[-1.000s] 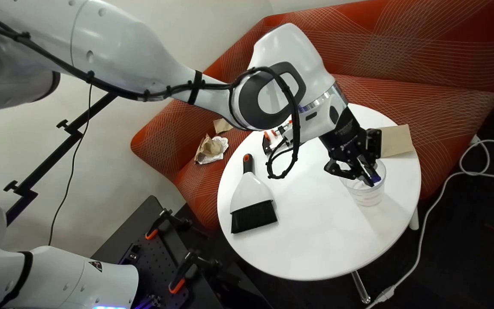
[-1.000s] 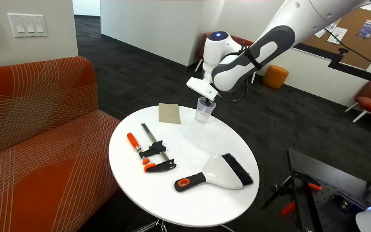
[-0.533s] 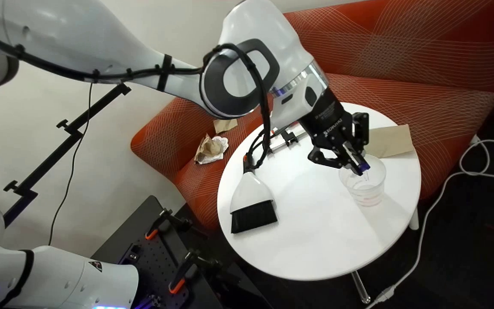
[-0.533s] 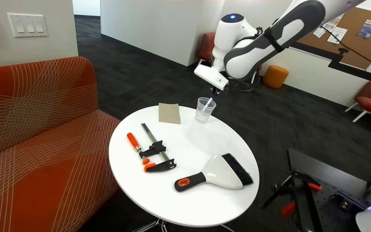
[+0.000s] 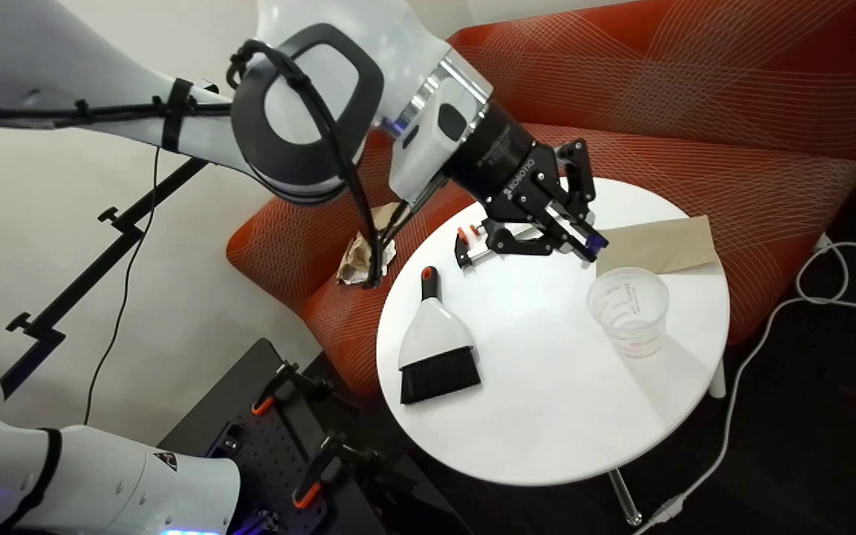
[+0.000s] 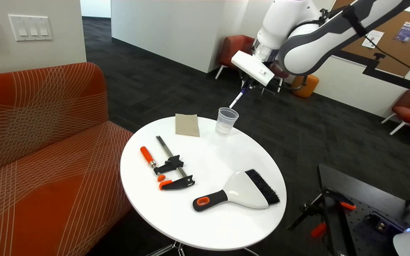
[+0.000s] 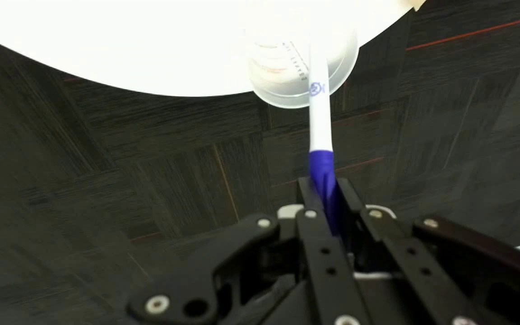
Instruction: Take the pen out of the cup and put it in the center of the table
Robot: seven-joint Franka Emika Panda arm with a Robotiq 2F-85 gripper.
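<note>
The pen has a white shaft (image 6: 236, 100) and a blue-purple cap (image 7: 322, 164). My gripper (image 7: 325, 189) is shut on the pen's cap end, and the shaft points away from the jaws. In an exterior view the pen slants downward, with its lower end at the height of the cup's rim or just above it. The translucent cup (image 5: 630, 316) stands upright near the edge of the round white table (image 5: 539, 416); it also shows in an exterior view (image 6: 225, 124). My gripper (image 5: 591, 249) is above and to one side of the cup. The shaft barely shows against the white table there.
A white brush with black bristles (image 6: 244, 190) lies on the table. A red-and-black clamp (image 6: 174, 163) lies beside it. A brown paper napkin (image 6: 187, 125) lies near the cup. A red sofa (image 5: 695, 89) stands against the table's side.
My gripper has risen and moved back from the cup, carrying the pen. The pen was inside the cup and now its shaft shows above the rim. The cup has not moved.
</note>
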